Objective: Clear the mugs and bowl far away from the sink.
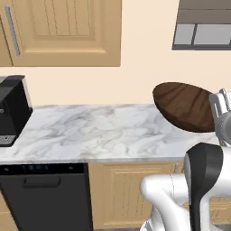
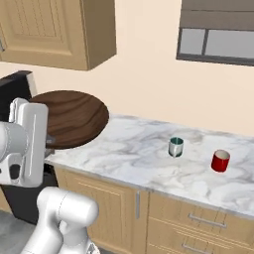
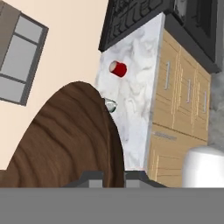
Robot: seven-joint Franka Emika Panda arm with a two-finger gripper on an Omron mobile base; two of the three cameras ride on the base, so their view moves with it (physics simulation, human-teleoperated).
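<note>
Your jaws, in sight at the edge of the wooden bowl (image 2: 69,118), are clamped on its rim, holding it tilted in the air above the marble desk (image 2: 144,158). Look past the bowl: a teal-lined mug (image 2: 175,147) and a red mug (image 2: 220,160) stand apart on the desk.

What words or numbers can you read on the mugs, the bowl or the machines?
None: no words, labels or numbers can be read anywhere.
The red mug is plain.
The teal mug shows no writing.
The wooden bowl, held in the shut gripper, has only wood grain.
The black machine on the counter carries no marks clear enough to read.
</note>
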